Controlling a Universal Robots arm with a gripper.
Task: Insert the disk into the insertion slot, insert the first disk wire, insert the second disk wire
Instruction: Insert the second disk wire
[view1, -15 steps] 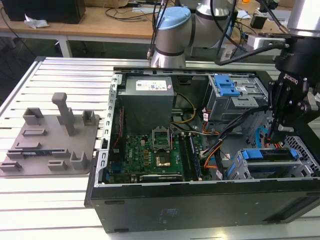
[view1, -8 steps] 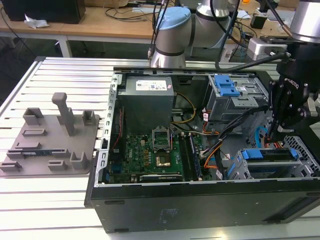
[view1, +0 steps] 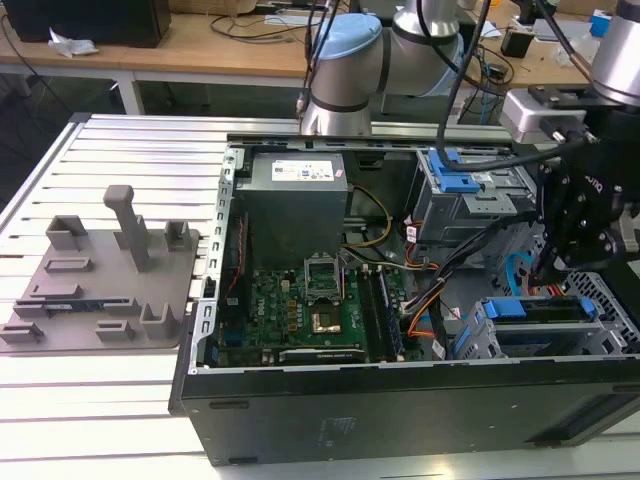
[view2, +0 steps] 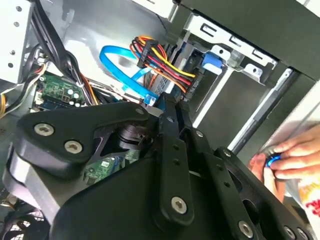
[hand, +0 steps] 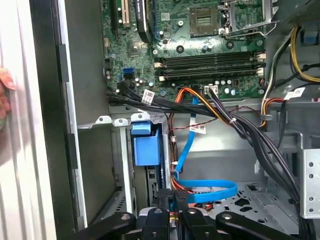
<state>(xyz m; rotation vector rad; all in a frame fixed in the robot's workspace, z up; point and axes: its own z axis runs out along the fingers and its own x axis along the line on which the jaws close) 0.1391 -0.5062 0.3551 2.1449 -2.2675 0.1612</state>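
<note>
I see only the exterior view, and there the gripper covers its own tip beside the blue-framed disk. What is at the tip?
Observer: In the first wrist view the gripper is shut on the black plug of the blue flat cable.
Operator: Is the disk inside the insertion slot?
Observer: In the first wrist view its blue carrier sits between the slot's grey walls. How deep it sits, I cannot tell.
Operator: Is anything else close?
Observer: In the second wrist view a person's hand rests at the outer side of the case, with its fingers around a small blue thing.
</note>
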